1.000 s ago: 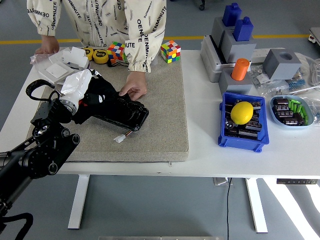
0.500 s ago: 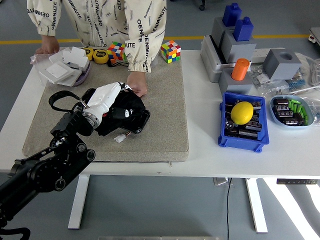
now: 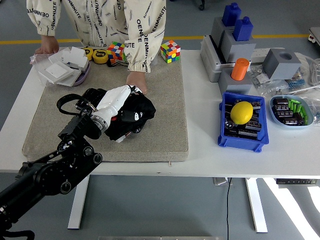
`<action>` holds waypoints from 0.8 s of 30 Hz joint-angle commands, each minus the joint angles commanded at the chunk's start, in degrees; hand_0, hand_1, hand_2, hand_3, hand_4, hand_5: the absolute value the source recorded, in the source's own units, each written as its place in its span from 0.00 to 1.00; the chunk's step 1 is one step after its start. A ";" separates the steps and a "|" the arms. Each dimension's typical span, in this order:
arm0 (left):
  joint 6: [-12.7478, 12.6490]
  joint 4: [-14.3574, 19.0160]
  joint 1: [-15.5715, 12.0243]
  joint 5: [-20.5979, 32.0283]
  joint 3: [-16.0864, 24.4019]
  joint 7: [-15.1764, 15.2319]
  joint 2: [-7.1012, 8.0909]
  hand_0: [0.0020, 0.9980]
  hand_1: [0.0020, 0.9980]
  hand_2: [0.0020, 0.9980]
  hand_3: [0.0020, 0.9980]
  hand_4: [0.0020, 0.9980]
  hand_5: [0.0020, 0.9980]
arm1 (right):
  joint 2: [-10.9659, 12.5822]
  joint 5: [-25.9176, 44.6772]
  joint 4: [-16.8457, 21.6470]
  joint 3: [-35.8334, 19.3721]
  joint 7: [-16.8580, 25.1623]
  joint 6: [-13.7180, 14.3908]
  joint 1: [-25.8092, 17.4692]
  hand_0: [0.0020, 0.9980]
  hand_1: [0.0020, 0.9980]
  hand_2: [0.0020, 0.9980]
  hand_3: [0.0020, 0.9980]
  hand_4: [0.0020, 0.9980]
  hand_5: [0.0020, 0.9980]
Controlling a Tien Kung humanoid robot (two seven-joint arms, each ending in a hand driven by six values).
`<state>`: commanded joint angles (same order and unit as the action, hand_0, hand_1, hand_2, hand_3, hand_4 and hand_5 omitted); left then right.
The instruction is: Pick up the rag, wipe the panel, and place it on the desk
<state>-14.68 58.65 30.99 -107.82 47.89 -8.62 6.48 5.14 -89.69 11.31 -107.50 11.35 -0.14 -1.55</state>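
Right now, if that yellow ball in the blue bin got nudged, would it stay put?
The yellow ball looks round and smooth, so it would probably roll easily. It sits on top of small parts, above the rim of the blue bin, so a firm push might send it out onto the table.

Robot's left hand presses a black rag onto a black panel on the grey mat.

The left hand (image 3: 131, 116), white, grips the rag (image 3: 114, 99) over the panel (image 3: 127, 118), which lies on the mat (image 3: 160, 125) atop the white table (image 3: 205, 125). A person's hand (image 3: 136, 81) touches the panel's far edge; the other hand (image 3: 46, 47) rests beside white boxes (image 3: 65, 66). Rubik's cubes (image 3: 170, 51) stand behind, a blue bin (image 3: 243, 135) with a yellow ball (image 3: 242, 112) to the right.
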 joint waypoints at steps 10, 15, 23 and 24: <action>-1.59 -4.88 0.15 -1.92 5.36 0.99 -0.03 0.19 0.31 0.40 0.57 0.68 0.00 | 0.10 -0.17 0.00 -0.07 -0.01 0.10 -0.13 0.52 0.55 0.49 0.52 0.84 0.35; -2.15 -8.44 0.59 -3.00 9.00 1.35 -0.24 0.19 0.31 0.40 0.57 0.68 0.00 | 0.04 -0.02 0.02 0.04 -0.03 0.06 0.00 0.52 0.55 0.49 0.52 0.84 0.35; -3.96 -14.98 1.97 -5.88 15.94 2.03 -0.78 0.19 0.31 0.40 0.57 0.68 0.00 | 0.13 0.05 0.02 0.00 -0.01 0.07 0.02 0.52 0.55 0.49 0.52 0.84 0.35; -4.15 -15.64 2.07 -6.28 16.81 2.12 -0.80 0.19 0.31 0.40 0.57 0.68 0.00 | 0.13 0.09 0.04 0.04 -0.01 0.07 0.03 0.52 0.55 0.49 0.52 0.84 0.35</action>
<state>-18.83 43.01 33.06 -114.10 64.70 -6.50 5.68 5.27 -89.59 11.35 -107.46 11.34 -0.07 -1.51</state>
